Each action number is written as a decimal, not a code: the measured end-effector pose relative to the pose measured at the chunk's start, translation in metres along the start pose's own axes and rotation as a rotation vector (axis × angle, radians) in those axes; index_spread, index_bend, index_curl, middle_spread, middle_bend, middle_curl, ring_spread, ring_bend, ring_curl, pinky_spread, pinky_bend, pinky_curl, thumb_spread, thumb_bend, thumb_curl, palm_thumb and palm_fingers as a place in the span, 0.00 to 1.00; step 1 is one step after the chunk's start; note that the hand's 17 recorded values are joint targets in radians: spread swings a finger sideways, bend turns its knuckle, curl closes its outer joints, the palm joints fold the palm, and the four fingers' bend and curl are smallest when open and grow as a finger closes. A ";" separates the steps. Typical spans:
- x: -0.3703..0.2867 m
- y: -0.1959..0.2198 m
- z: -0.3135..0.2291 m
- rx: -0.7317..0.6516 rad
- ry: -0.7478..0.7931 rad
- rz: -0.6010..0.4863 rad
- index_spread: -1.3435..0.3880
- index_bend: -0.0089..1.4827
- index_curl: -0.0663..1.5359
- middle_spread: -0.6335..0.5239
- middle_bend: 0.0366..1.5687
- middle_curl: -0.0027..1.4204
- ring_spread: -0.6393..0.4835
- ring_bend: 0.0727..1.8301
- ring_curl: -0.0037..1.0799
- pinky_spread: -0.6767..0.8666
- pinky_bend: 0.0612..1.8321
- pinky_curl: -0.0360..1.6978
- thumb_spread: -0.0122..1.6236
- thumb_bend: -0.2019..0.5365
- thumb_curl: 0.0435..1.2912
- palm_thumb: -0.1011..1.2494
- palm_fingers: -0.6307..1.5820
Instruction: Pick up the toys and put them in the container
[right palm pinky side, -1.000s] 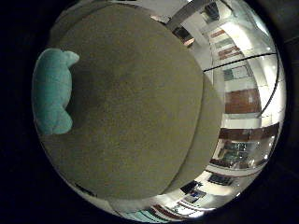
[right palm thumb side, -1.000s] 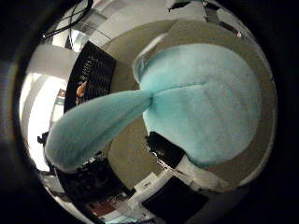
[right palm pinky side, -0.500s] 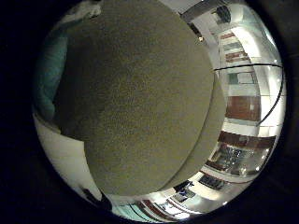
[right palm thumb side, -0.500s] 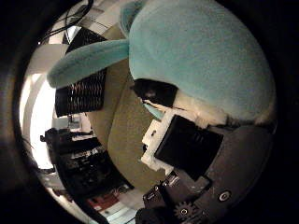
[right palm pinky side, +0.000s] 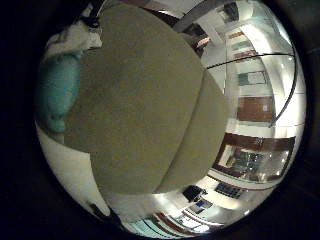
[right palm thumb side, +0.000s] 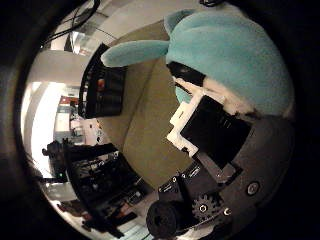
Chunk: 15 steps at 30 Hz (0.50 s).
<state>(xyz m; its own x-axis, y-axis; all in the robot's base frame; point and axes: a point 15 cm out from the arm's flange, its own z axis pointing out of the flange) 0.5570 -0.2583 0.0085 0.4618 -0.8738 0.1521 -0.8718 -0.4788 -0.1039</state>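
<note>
A teal plush toy (right palm thumb side: 235, 55) with a long ear or limb sticking out fills much of the thumb side view, close to the palm. My right hand (right palm thumb side: 210, 135) has a white and black finger curled in against the toy's underside. In the little finger side view the same toy (right palm pinky side: 55, 95) shows at the rim, with a white finger part (right palm pinky side: 75, 37) beside it. The toy is held above an olive-tan cushion (right palm pinky side: 145, 110). A black slatted container (right palm thumb side: 107, 95) stands past the cushion's far edge, with something orange-red inside.
The cushion's rounded edge drops to a pale floor or base (right palm pinky side: 70, 165). Dark shelving or a rack (right palm thumb side: 100, 175) stands below the container's side of the room. Windows and wall panels (right palm pinky side: 255, 105) lie far off.
The palm has closed in on the plush toy, which now fills less of the thumb side view. The finger has curled in against it. The container has come into clearer view.
</note>
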 end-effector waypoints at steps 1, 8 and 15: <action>-0.004 -0.005 -0.018 0.010 0.007 -0.004 0.65 0.80 0.52 0.44 0.84 0.52 0.38 0.74 0.66 0.33 0.86 0.31 0.62 0.26 0.45 0.86 0.80; -0.055 -0.024 -0.130 0.054 0.003 -0.031 0.66 0.81 0.52 0.45 0.86 0.51 0.38 0.73 0.69 0.33 0.84 0.35 0.62 0.25 0.48 0.85 0.80; -0.160 -0.062 -0.202 0.134 -0.021 -0.115 0.66 0.82 0.51 0.45 0.86 0.51 0.37 0.73 0.71 0.33 0.82 0.38 0.62 0.25 0.50 0.84 0.80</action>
<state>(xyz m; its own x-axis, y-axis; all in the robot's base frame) 0.5043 -0.0713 0.1893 0.5622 -0.8133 0.1499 -0.7838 -0.5818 -0.2171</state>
